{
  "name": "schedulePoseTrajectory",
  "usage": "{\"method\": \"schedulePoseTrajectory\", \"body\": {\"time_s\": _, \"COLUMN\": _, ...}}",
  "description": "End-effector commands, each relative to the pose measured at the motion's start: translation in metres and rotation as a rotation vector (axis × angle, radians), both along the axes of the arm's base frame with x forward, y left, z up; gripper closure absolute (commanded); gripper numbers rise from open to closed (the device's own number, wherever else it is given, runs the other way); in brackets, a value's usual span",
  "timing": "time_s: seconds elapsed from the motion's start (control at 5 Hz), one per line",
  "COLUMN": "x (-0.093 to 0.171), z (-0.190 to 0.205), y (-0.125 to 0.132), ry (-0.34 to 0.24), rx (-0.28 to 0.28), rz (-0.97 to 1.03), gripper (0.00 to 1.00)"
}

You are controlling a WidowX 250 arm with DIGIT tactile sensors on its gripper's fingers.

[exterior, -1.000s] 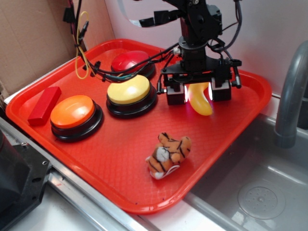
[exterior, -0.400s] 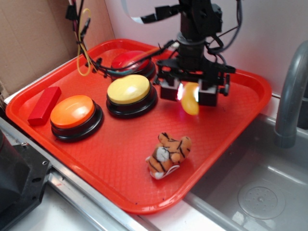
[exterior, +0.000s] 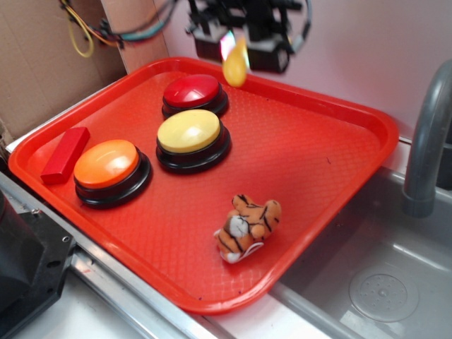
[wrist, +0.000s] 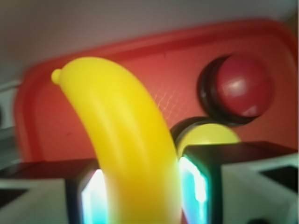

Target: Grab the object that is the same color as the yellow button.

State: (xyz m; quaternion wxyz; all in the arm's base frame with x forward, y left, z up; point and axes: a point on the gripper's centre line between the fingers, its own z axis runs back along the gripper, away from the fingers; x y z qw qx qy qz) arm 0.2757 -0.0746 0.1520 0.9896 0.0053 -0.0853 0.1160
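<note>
While gripping banana [exterior: 236, 62], hand [exterior: 240, 44] aloft.

Three buttons [exterior: 187, 134], one banana [exterior: 235, 63], one plush tiger [exterior: 245, 227], one red block [exterior: 65, 155], one tray [exterior: 325, 152].

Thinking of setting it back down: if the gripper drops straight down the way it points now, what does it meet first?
Probably bare tray by the back rim, beside the red button. The gripper, shut on the banana, hangs high; the banana's tip would touch first. Depth is unclear, so the red button might be clipped.
</note>
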Motion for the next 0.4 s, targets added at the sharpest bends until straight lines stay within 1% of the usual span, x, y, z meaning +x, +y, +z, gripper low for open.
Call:
{"method": "schedulePoseTrajectory", "body": {"time_s": 0.0, "x": -0.0239, "z": 0.0479, "y": 0.0427, "ry": -0.118, "rx": -0.119, "rz": -0.019, "gripper": 1.00}}
{"method": "schedulePoseTrajectory", "body": {"time_s": 0.2, "x": -0.0145, "z": 0.0484, "y": 0.0487, "ry": -0.077, "rx": -0.091, "rz": 0.054, "gripper": 1.00}}
